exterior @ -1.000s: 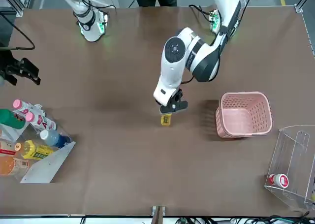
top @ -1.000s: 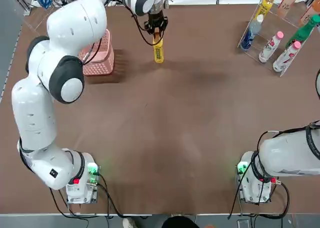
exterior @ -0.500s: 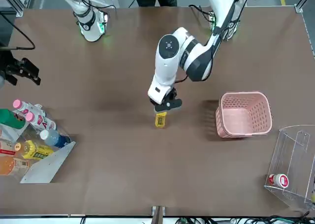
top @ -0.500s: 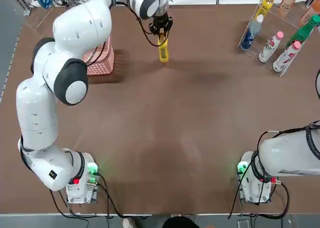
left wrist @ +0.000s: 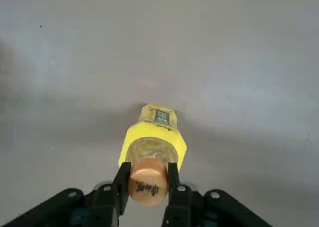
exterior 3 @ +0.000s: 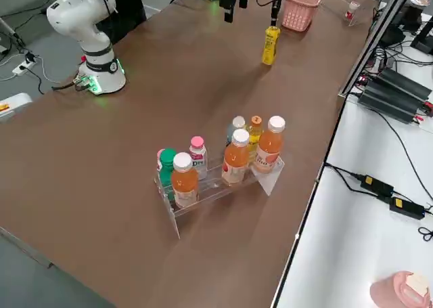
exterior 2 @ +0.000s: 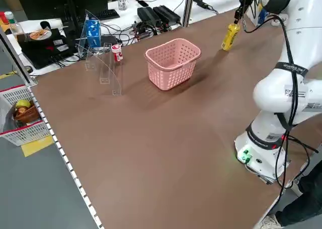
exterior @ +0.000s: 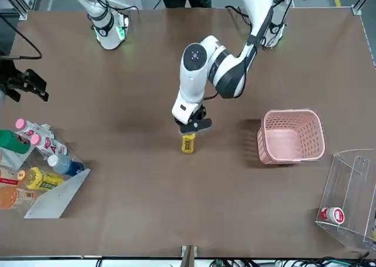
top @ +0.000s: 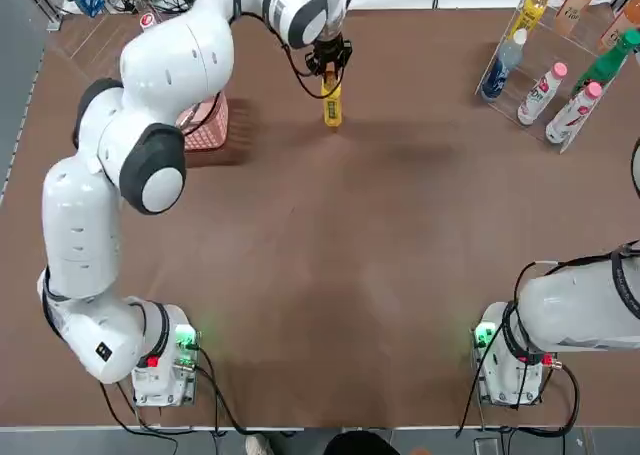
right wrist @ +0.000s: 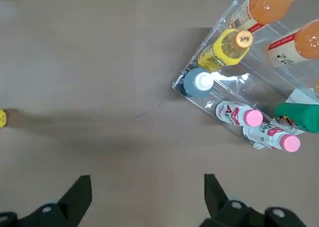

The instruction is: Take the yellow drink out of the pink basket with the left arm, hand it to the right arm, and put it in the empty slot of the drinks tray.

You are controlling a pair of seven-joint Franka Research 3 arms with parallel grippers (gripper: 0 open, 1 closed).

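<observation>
The left gripper is closed on the neck of the yellow drink, just under its cap, and the bottle is upright under the fingers with its base down at the bare table. The pink basket stands well apart from this gripper, on the side of its own arm, and it looks empty, so I judge that the first step is done and the step in hand is setting the bottle down on the table.

The right gripper is wide open and holds nothing; it hangs far from the left gripper, on the other side of the table, above the place near the drinks tray. The next move calls for opening the left fingers and leaving the bottle standing on the table.

Between the two grippers the table is bare. Inside the tray stand several bottles close together (orange, white with pink caps, a green one, a blue one and another yellow one), so the final placing will need care not to knock them. A clear acrylic stand is beyond the basket, away from the path.
</observation>
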